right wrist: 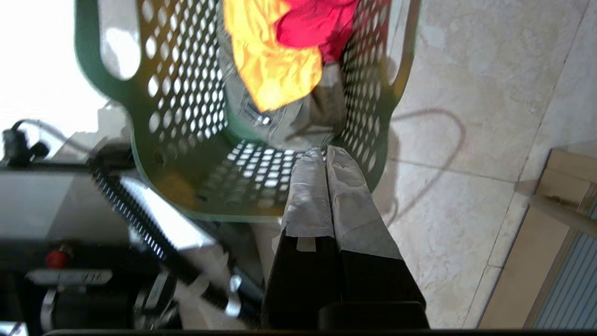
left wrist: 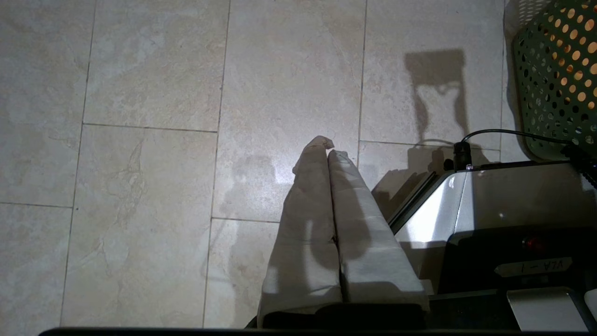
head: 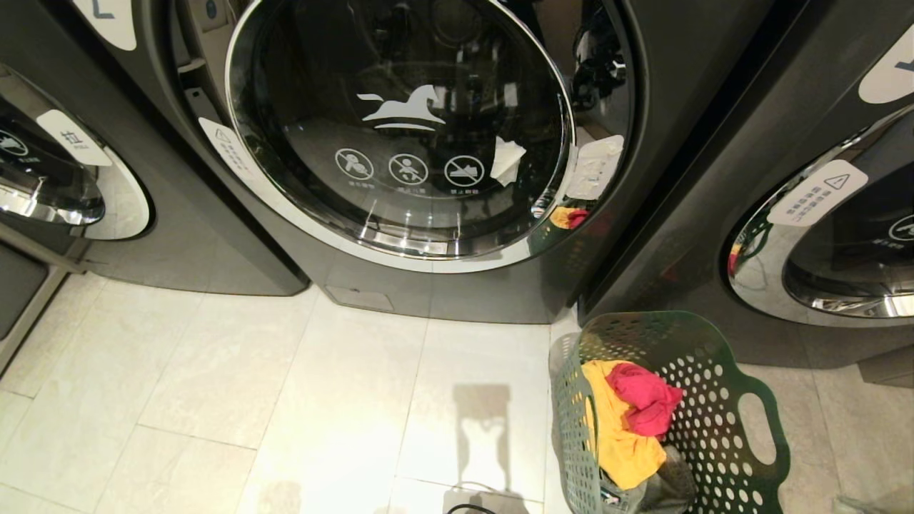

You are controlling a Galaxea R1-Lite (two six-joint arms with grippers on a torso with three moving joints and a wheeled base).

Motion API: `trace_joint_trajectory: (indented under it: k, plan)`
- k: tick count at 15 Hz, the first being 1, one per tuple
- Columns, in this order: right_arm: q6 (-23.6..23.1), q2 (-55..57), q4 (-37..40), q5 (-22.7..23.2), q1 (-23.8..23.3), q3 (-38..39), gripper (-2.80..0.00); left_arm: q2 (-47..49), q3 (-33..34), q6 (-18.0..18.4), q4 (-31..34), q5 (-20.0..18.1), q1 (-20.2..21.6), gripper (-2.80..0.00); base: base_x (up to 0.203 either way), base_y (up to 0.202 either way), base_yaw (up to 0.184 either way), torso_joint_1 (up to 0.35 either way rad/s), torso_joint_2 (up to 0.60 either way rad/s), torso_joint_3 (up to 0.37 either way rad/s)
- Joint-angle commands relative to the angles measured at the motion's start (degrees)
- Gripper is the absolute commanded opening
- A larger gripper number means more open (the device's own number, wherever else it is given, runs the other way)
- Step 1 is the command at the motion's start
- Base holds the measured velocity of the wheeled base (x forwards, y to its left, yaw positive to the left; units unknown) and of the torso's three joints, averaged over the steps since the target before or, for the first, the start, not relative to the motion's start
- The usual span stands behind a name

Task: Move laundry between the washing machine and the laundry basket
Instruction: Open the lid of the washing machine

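Right wrist view: right gripper (right wrist: 326, 151) pinched closed, empty, just over the basket (right wrist: 186, 154) rim; inside, one yellow garment (right wrist: 270, 60), one pink garment (right wrist: 317, 23), grey stuff underneath.

The right end effector (right wrist: 326, 151), fingers pressed together and empty, hangs above the laundry basket (right wrist: 186, 154) holding laundry (right wrist: 275, 60).

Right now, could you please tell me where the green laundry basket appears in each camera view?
Head view: the laundry basket stands on the floor at lower right, before the machines.
Left wrist view: only a perforated wall of it shows at the upper right edge.
Right wrist view: it fills the upper middle, beyond the shut right tool.
Shared landmark: the yellow-orange garment.
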Motion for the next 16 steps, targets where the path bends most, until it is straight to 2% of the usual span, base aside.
trace_joint_trajectory:
  k: [1, 2, 3, 4, 7, 11, 16]
  plan:
    - [0.10, -14.59, 13.29, 0.68, 0.20, -0.22, -2.80, 0.09, 0.01, -0.14, 0.21, 0.06, 0.00, -2.80, 0.000, 0.000, 0.000, 0.000, 0.00, 0.000]
    - [0.31, -18.54, 23.49, 0.98, 0.37, -1.75, -2.80, 0.09, 0.01, -0.14, 0.14, 0.06, 0.00, -2.80, 0.000, 0.000, 0.000, 0.000, 0.00, 0.000]
    - [-0.09, -21.77, 28.71, 0.84, 0.53, -2.75, -2.80, 0.09, 0.01, -0.14, 0.21, 0.15, 0.00, -2.80, 0.000, 0.000, 0.000, 0.000, 0.00, 0.000]
    - [-2.02, -25.21, 30.02, 0.17, 0.63, -2.90, -2.80, 0.11, 0.01, -0.12, 0.21, 0.71, 0.00, -2.80, 0.000, 0.000, 0.000, 0.000, 0.00, 0.000]
    - [-6.13, -32.42, 30.92, -1.29, 1.55, -2.75, -2.80, 0.17, 0.01, -0.06, 0.15, 0.55, 0.00, -2.80, 0.000, 0.000, 0.000, 0.000, 0.00, 0.000]
    - [-6.41, -44.77, 31.04, -1.39, 4.29, -2.79, -2.80, 0.09, 0.10, 0.12, 0.21, 0.50, 0.00, -2.80, 0.000, 0.000, 0.000, 0.000, 0.00, 0.000]
    - [-5.99, -53.28, 30.87, -1.64, 4.81, -2.64, -2.80, 0.10, 0.10, 0.21, 0.21, 0.67, -0.05, -2.80, 0.000, 0.000, 0.000, 0.000, 0.00, 0.000]
